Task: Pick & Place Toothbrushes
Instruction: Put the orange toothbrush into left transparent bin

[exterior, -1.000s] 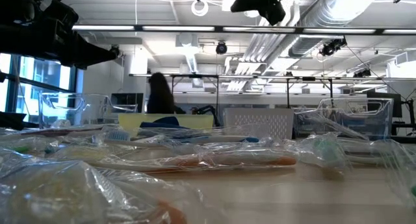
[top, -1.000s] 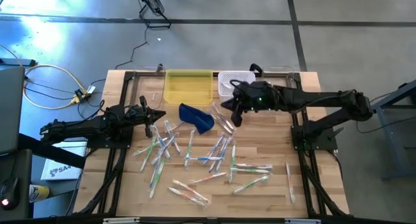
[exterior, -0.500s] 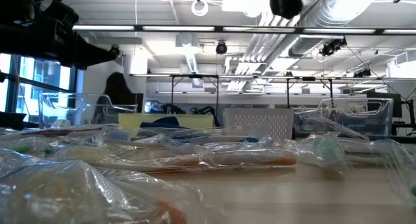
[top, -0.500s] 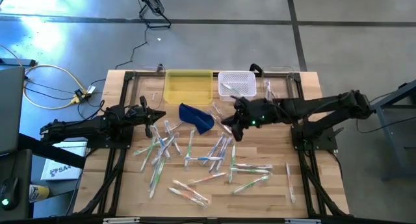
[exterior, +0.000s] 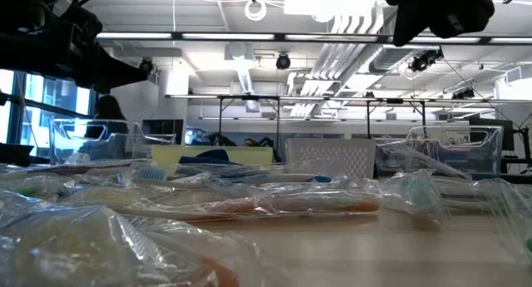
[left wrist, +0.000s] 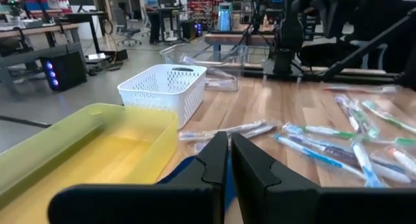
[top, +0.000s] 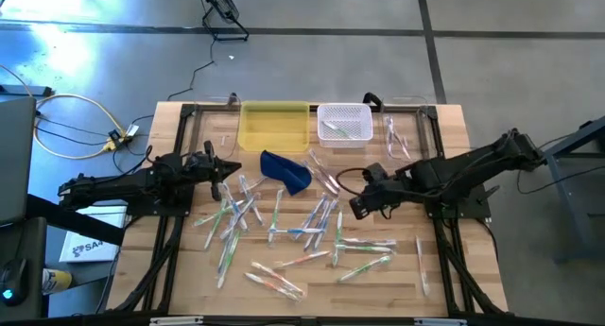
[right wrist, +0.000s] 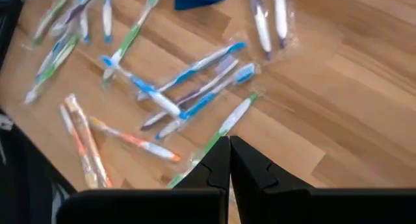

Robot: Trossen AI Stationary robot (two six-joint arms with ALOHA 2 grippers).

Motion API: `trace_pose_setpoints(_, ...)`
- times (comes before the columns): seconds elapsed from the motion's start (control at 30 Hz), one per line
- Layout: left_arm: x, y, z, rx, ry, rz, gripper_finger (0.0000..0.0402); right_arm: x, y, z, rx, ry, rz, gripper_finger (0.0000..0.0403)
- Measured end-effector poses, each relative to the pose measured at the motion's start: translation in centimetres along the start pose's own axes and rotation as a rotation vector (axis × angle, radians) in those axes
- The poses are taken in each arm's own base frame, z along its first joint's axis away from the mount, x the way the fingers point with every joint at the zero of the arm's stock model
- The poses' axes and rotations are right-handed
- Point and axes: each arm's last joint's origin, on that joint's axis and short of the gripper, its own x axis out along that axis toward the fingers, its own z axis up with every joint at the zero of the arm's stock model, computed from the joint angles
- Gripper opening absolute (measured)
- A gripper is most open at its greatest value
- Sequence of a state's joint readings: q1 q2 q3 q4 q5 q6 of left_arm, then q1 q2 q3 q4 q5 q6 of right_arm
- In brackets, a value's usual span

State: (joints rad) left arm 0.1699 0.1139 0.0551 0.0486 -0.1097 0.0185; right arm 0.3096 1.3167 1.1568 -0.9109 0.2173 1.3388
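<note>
My right gripper [top: 357, 209] hangs clenched and empty over the toothbrushes [top: 317, 217] scattered across the table [top: 454, 128], while my left gripper [top: 219, 167], also clenched, waits at the left side.

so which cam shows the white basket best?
High view: the white basket shows whole from above, toothbrushes visible inside. Left wrist view gives its side and rim; low view only its front wall; right wrist view misses it.

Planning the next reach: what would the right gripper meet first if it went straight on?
Probably the toothbrushes scattered mid-table. The shut right gripper hangs above the table, aimed down at that cluster; how far above is unclear.
</note>
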Motion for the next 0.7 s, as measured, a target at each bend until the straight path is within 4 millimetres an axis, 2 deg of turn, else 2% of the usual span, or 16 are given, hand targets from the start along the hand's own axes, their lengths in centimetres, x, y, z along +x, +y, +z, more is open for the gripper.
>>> trace_pose_setpoints(0.33, 0.00, 0.00, 0.01, 0.003, -0.001, 0.001, 0.0017, -0.12, 0.15, -0.59, -0.080, 0.025, 0.012, 0.0002)
trace_pose_setpoints(0.7, 0.00, 0.01, 0.01, 0.003, -0.001, 0.002, 0.0017, -0.15, 0.13, -0.79, -0.084, 0.029, 0.006, 0.0002)
